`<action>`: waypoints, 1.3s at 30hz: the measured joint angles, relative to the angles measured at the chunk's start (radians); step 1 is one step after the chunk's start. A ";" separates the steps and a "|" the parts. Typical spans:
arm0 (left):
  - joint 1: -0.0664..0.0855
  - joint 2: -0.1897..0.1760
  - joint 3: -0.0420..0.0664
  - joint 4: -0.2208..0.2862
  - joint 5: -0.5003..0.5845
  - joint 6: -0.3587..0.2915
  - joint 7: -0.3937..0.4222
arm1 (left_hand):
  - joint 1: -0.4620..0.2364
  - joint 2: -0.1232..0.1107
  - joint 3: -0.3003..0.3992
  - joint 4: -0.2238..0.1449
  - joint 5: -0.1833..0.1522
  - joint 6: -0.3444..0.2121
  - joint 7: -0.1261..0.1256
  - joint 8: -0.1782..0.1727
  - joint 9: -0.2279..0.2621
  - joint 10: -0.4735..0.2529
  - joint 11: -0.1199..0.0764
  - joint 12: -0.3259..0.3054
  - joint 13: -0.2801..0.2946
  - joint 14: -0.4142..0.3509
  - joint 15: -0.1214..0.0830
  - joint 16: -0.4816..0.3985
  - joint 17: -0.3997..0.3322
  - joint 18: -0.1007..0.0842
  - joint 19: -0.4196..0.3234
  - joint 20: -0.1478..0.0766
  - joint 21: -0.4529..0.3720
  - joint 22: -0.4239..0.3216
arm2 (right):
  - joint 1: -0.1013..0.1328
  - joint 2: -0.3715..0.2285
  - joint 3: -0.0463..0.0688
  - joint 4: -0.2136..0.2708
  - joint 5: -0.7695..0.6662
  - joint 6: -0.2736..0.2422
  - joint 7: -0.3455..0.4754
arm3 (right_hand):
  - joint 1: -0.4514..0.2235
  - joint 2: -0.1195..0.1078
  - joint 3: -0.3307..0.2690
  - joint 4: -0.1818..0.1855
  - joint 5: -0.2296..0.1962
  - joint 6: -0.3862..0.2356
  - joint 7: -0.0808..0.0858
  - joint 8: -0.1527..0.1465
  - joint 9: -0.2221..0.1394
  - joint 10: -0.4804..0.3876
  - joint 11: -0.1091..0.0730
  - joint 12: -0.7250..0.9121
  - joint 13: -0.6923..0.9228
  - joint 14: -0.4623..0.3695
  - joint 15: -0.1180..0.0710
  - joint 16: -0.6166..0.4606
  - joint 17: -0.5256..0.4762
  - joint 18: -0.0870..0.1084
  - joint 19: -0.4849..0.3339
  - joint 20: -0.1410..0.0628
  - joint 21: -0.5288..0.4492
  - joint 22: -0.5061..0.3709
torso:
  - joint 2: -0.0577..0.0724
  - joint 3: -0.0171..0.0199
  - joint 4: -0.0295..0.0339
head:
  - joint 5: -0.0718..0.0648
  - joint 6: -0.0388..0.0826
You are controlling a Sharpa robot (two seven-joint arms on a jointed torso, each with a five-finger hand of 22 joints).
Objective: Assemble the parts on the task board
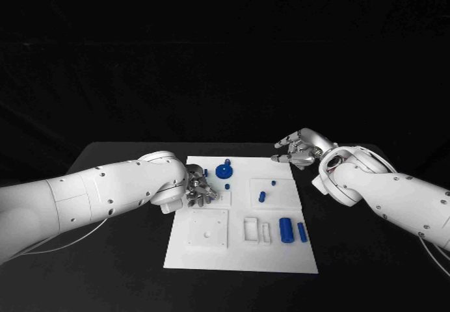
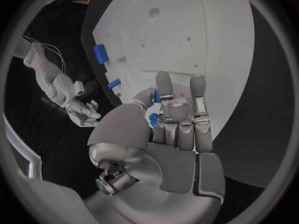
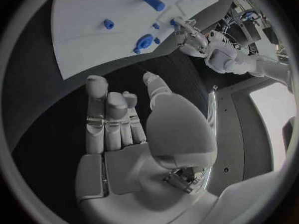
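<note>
Pinching a small blue piece (image 2: 154, 97) in the left hand (image 1: 195, 190) over the white board (image 1: 281, 257); needing a careful push into its hole. Keeping the right hand (image 1: 302, 148) loose, holding nothing.

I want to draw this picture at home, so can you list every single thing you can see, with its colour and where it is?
task board: one, white, middle of the black table.
table: one, black, under everything.
round part: one, blue, far end of the board.
small parts: two, blue, on the raised square right of middle.
cylinders: two, blue, lying side by side near the board's right edge.
small piece: one, blue, at the left hand's fingertips.
left hand: silver, over the board's left edge; whether it grips the piece is unclear.
right hand: silver, holds nothing, over the table beyond the board's far right corner.
</note>
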 measured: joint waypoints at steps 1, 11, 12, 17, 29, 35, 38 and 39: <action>0.000 0.000 0.000 0.000 0.001 0.000 0.000 | -0.003 -0.003 0.002 0.002 0.011 0.000 0.000 0.000 0.000 0.000 0.000 0.000 0.002 0.000 0.000 0.000 -0.005 0.000 0.000 0.000 -0.001 0.000 | 0.000 0.000 0.000 0.000 0.000 0.000 0.000 | 0.000 0.000 0.000 0.000 0.000 0.000 0.000 0.000 0.000 0.000 0.000 0.000 0.000 0.000 0.000 0.000 0.000 0.000 0.000 0.000 0.000 0.000 | 0.000 0.0000 0.0001 | 0.000 0.000; 0.005 -0.008 0.000 0.011 0.008 0.000 -0.003 | -0.016 -0.016 0.018 0.018 0.096 0.000 0.000 0.000 -0.086 0.000 0.000 -0.010 0.015 -0.009 -0.001 -0.004 -0.022 0.000 0.000 0.000 -0.005 0.000 | -0.001 0.001 0.000 -0.002 0.001 0.005 0.000 | 0.000 0.000 0.000 0.000 0.000 0.000 0.000 0.000 0.000 0.000 0.000 0.000 0.000 0.000 0.000 0.000 0.000 0.000 0.000 0.000 0.000 0.000 | 0.000 -0.0002 0.0012 | -0.001 0.001; 0.005 -0.009 0.001 0.013 0.008 0.000 -0.003 | -0.017 -0.017 0.020 0.020 0.106 0.000 0.000 -0.001 -0.090 0.000 0.000 -0.010 0.015 -0.009 -0.001 -0.004 -0.023 0.000 0.000 0.000 -0.005 0.000 | -0.001 0.001 0.000 -0.002 0.001 0.005 0.000 | 0.000 0.000 0.000 0.000 0.000 0.000 0.000 0.000 0.000 0.000 0.000 0.000 0.000 0.000 0.000 0.000 0.000 0.000 0.000 0.000 0.000 0.000 | 0.000 -0.0002 0.0012 | 0.000 0.001; 0.011 -0.014 0.001 0.017 0.009 0.000 -0.005 | -0.026 -0.026 0.023 0.023 0.152 -0.001 -0.001 0.000 -0.082 -0.003 0.003 -0.015 0.015 -0.011 0.000 -0.004 -0.033 0.000 -0.004 -0.003 -0.005 0.000 | -0.003 0.001 0.000 -0.003 0.001 0.008 0.000 | 0.000 0.000 0.000 0.000 0.000 0.000 0.000 0.000 0.000 0.000 0.000 0.000 0.000 0.000 0.000 0.000 0.000 0.000 0.000 0.000 0.000 0.000 | 0.000 -0.0001 0.0012 | 0.001 0.002; 0.022 -0.016 0.005 0.014 0.010 0.026 -0.004 | -0.041 -0.040 0.040 0.040 0.205 -0.002 -0.002 0.001 -0.080 -0.003 0.003 -0.020 0.015 -0.017 0.001 -0.004 -0.039 0.000 -0.007 -0.007 -0.005 0.000 | -0.004 0.003 0.000 -0.005 0.002 0.013 0.000 | 0.000 0.000 0.000 0.000 0.000 0.000 0.000 0.000 0.000 0.000 0.000 0.000 0.000 0.000 0.000 0.000 0.000 0.000 0.000 0.000 0.000 0.000 | 0.001 -0.0001 0.0004 | 0.001 0.003; 0.035 -0.017 0.020 -0.006 0.028 0.084 0.003 | -0.049 -0.032 0.040 0.040 0.194 -0.002 -0.002 0.001 -0.080 -0.003 0.003 -0.032 0.012 -0.028 0.001 -0.004 -0.054 -0.001 -0.017 -0.004 0.003 0.000 | -0.005 0.004 0.000 -0.006 0.002 0.015 0.000 | -0.004 0.004 -0.004 0.004 0.000 0.000 0.000 0.000 0.000 0.000 0.000 0.000 0.000 0.000 0.000 0.000 0.000 0.000 0.000 0.000 0.000 0.000 | 0.001 0.0001 0.0005 | 0.000 0.000; 0.048 -0.011 0.025 -0.025 0.046 0.136 0.008 | -0.054 -0.027 0.041 0.039 0.181 -0.010 -0.010 0.004 -0.065 -0.004 0.004 -0.048 0.010 -0.036 0.005 -0.004 -0.060 -0.002 -0.020 -0.001 0.003 0.000 | -0.005 0.004 0.000 -0.006 0.002 0.016 0.000 | -0.004 0.004 -0.004 0.004 0.000 0.000 0.000 0.000 0.000 0.000 0.000 0.000 0.000 0.000 0.000 0.000 0.000 0.000 0.000 0.000 0.000 0.000 | 0.001 0.0003 0.0007 | -0.001 -0.002; 0.052 -0.008 0.026 -0.032 0.053 0.152 0.009 | -0.055 -0.026 0.042 0.039 0.181 -0.013 -0.014 0.012 -0.061 -0.006 0.005 -0.050 0.010 -0.038 0.006 -0.004 -0.061 -0.002 -0.024 -0.001 0.003 0.000 | -0.005 0.004 0.000 -0.006 0.002 0.016 0.000 | -0.004 0.004 -0.004 0.004 0.000 0.000 0.000 0.000 0.000 0.000 0.000 0.000 0.000 0.000 0.000 0.000 0.000 0.000 0.000 0.000 0.000 0.000 | 0.001 0.0003 0.0007 | -0.001 -0.003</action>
